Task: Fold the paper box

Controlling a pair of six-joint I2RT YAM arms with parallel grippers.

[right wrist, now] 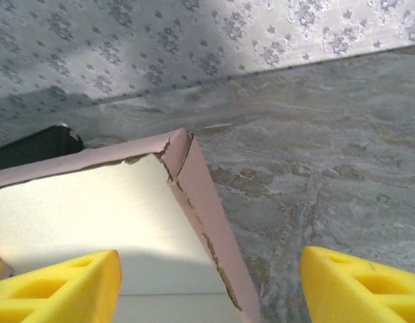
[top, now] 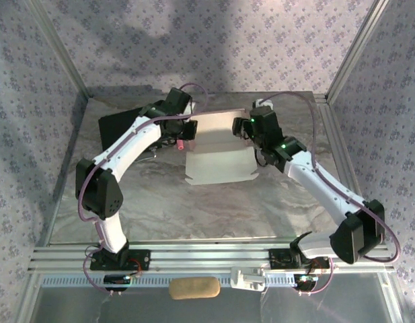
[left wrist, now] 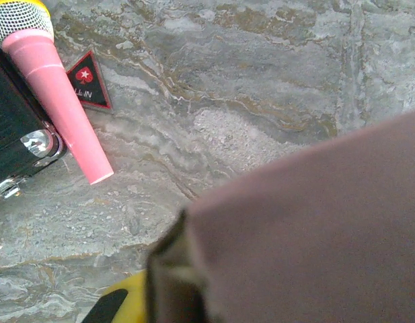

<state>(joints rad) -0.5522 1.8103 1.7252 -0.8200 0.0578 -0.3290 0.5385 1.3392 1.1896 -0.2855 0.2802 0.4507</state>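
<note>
Box (top: 217,158) is seen in the middle of the table (top: 194,208), between the two grippers, with its white inside turned up. The left gripper (top: 185,134) is set at the far left side of the box and is shut, and the pink wall looks pinched in it. From the left wrist, that wall is seen very close and blurred, with one yellow finger (left wrist: 116,306) tucked under its edge. The right gripper (right wrist: 210,269) is held wide open over the far right corner of the box. One yellow finger is seen over the white inside and the other over the bare table, so nothing is gripped by it. At that corner two pink walls are stood up and are joined along a rough edge. A black case (top: 116,128) is laid at the far left of the table, behind the left arm. A pink mic (left wrist: 59,108) is laid just beside the case, and a small black triangle (left wrist: 88,82) with a red star is seen next to the mic.
</note>
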